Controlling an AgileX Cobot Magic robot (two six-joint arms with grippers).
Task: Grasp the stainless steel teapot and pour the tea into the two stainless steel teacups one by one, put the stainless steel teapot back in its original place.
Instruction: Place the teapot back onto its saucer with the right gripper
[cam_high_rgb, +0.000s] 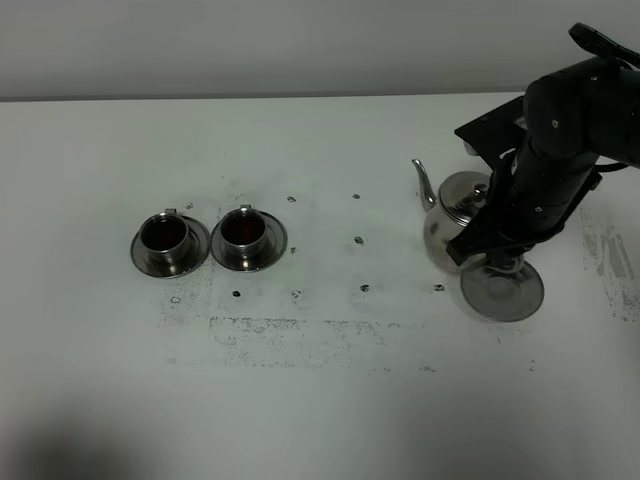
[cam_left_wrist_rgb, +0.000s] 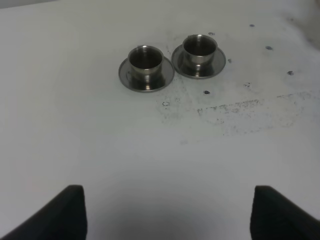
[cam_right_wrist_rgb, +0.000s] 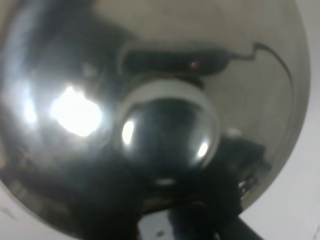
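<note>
On the white bench (cam_high_rgb: 320, 400), seen from the high camera, the stainless steel teapot (cam_high_rgb: 455, 205) sits at about three o'clock, its thin spout pointing toward eleven o'clock. The right arm leans over it, and the right claw (cam_high_rgb: 487, 240) is clenched at the handle side of the pot, grasping it. Whether the pot rests on the bench or hangs just above it cannot be told. A round steel disc (cam_high_rgb: 502, 291) lies just at the pot's five o'clock, partly under the arm.

The right wrist view is filled by the teapot's shiny domed lid (cam_right_wrist_rgb: 150, 100) with its round knob (cam_right_wrist_rgb: 167, 135) near the middle, blurred by closeness.

The two stainless steel teacups stand side by side at about nine o'clock, well apart from the pot. The outer cup (cam_high_rgb: 163, 235) and the inner cup (cam_high_rgb: 243, 230) each sit on a round saucer, and the saucer rims nearly touch. Both cups show dark reddish tea (cam_high_rgb: 242, 229) inside.

The left claw (cam_left_wrist_rgb: 165, 215) is released: its two dark fingers stand wide apart over bare bench, holding nothing, with both cups ahead of it.
</note>
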